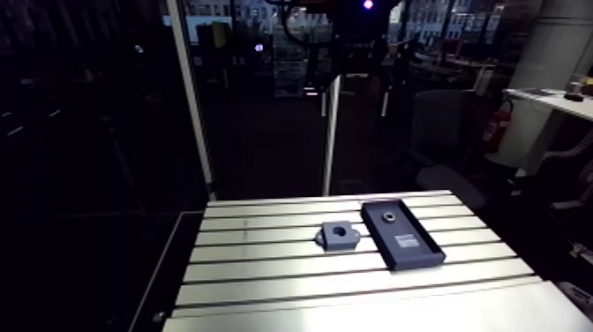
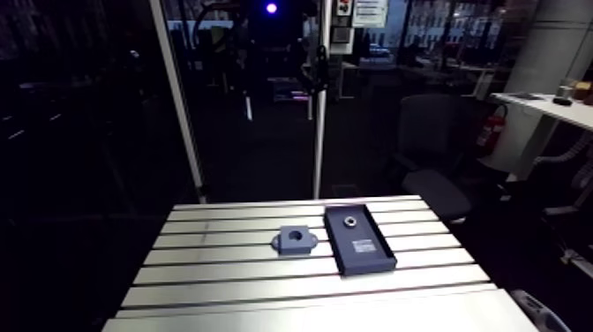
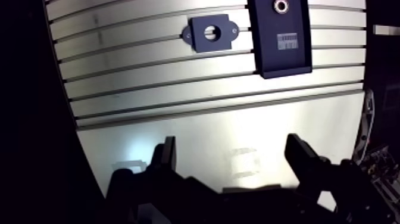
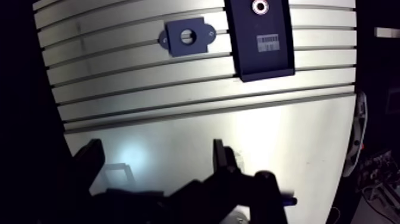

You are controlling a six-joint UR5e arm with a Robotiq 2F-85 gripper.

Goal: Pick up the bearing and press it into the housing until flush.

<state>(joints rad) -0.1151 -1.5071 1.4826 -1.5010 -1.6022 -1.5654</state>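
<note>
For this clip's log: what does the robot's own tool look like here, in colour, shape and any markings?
In the wrist view the tool is black all over: two blocky, flat-faced fingers rising from a dark, bulky body. No markings or labels can be made out on it. The arm's own links do not show clearly in the arm view.

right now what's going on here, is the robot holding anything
Nothing is held yet. The gripper is open over a bare stretch of the slotted table, well short of the parts. Ahead of it the dark housing lies on the table with its bore empty. Beside the housing, a dark tray holds the bearing at the end farthest from the gripper. The pick has not begun.
</note>
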